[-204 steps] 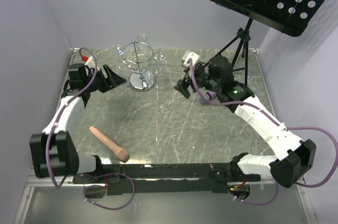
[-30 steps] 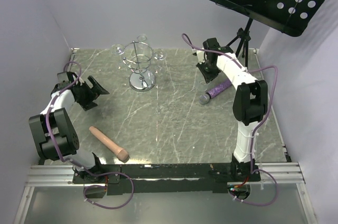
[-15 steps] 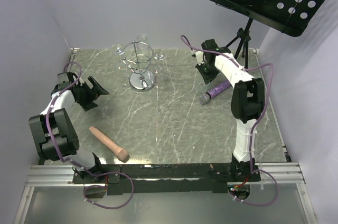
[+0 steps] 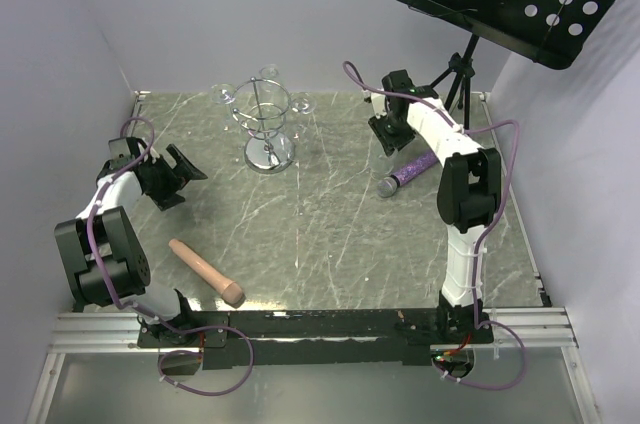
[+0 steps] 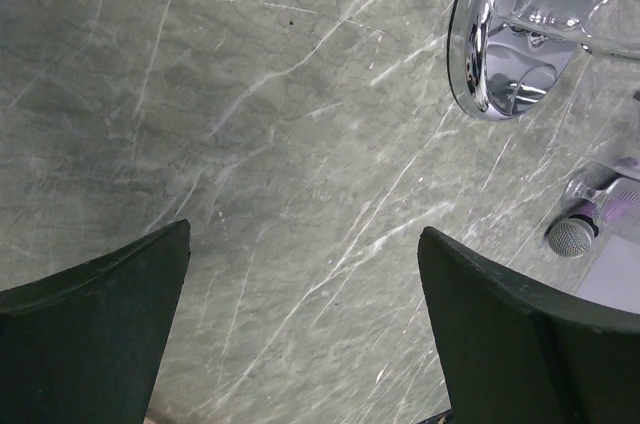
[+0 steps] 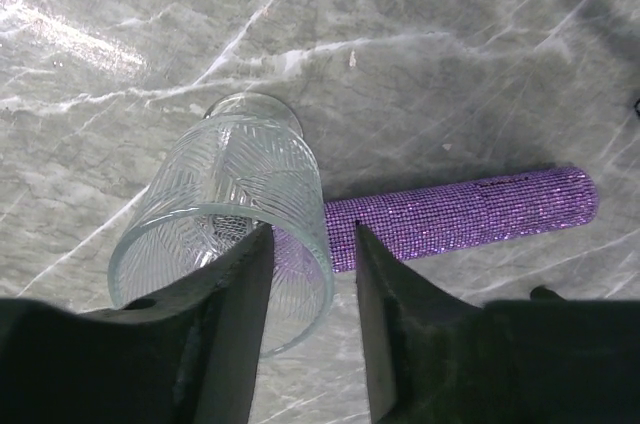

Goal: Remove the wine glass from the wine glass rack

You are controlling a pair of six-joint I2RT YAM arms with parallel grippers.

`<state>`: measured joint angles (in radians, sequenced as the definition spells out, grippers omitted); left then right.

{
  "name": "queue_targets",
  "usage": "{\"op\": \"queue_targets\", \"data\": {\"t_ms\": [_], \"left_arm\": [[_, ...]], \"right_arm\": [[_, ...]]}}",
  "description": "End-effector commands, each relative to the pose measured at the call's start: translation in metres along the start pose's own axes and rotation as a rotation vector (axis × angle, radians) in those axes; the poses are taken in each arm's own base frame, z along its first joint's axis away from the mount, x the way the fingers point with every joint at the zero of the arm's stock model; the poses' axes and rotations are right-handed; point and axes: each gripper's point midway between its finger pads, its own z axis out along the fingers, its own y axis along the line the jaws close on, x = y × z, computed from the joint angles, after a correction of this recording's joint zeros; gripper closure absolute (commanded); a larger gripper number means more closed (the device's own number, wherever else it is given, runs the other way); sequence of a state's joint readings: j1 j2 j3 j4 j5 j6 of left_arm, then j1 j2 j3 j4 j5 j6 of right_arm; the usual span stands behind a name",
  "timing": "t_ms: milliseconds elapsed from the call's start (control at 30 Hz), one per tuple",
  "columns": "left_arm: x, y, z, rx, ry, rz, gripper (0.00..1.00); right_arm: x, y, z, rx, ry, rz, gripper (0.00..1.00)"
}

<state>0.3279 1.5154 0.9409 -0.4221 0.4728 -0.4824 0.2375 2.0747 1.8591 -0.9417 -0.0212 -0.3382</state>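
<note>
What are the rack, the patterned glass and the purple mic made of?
Rack: likely chromed metal wire, mirror-bright base.
Glass: clear, pressed-pattern glass or possibly plastic; see-through.
Mic handle: purple glitter wrap, sparkly grain; core unclear.

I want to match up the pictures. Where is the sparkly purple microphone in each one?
Top view: the microphone lies right of the middle, towards the back of the table.
Left wrist view: microphone at the right edge, low down, mostly its grey head.
Right wrist view: microphone across the middle, one end behind the glass.
Shared landmark: the green marbled table.
</note>
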Motion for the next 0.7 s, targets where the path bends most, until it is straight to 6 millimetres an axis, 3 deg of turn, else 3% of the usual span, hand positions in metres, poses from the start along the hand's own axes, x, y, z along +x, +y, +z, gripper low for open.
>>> {"op": "queue_targets", "data": {"t_ms": [0, 267, 467, 600, 633, 667], "left_arm": [[-0.011, -0.012, -0.009, 0.04, -0.05, 0.056, 0.0], [-0.004, -0.032, -0.01, 0.141, -0.017, 0.146, 0.0], [-0.012, -0.06, -0.03, 0.291, -0.151, 0.414, 0.0], [-0.022, -0.073, -0.045, 0.334, -0.258, 0.617, 0.0], [-0.027, -0.079, -0.05, 0.352, -0.298, 0.663, 0.0], [-0.033, -0.087, -0.056, 0.373, -0.345, 0.714, 0.0]], "right_arm": [[-0.022, -0.012, -0.022, 0.045, -0.075, 0.011, 0.53], [-0.043, -0.019, -0.076, 0.071, -0.179, 0.022, 0.39], [-0.074, 0.017, -0.133, -0.116, -0.431, 0.003, 0.23], [-0.082, 0.034, -0.164, -0.178, -0.596, -0.029, 0.14], [-0.079, 0.037, -0.178, -0.17, -0.65, -0.031, 0.0], [-0.079, 0.035, -0.191, -0.134, -0.733, -0.023, 0.0]]}}
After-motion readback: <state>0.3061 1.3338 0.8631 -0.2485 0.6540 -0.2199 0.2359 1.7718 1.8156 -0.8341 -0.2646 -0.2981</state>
